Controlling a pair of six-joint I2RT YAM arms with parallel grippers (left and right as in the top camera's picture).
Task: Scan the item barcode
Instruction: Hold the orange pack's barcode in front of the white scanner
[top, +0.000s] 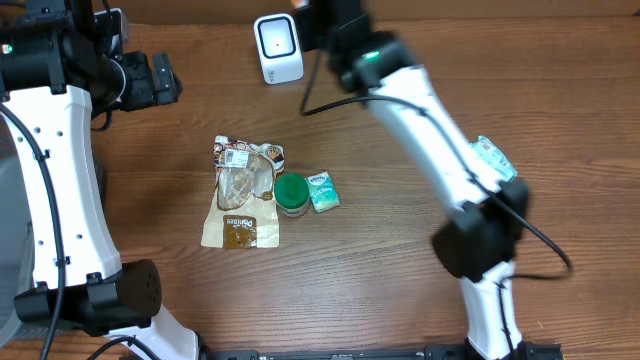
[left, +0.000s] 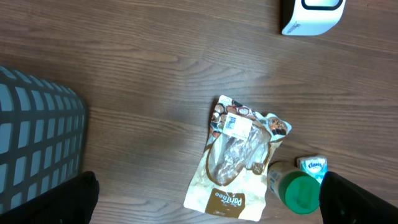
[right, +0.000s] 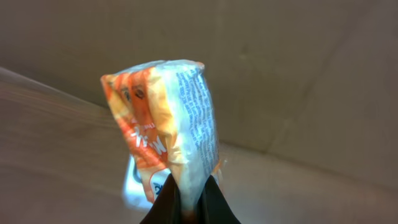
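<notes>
Arms: right tool (right: 189, 202) pinching orange packet (right: 165, 124), raised by scanner (top: 278, 48) | left tool (top: 160, 80) spread wide, hovering

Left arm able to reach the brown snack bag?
Likely yes. The left gripper is open and empty, with bare table between it and the brown snack bag, which lies flat. Only the green-lidded jar crowds the bag's far edge.

Orange-white packet (right: 163, 124), upright, perhaps crumpled

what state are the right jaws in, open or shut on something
Shut on the orange snack packet: in the right wrist view the two dark fingers pinch its lower edge, and it stands up above them.
</notes>
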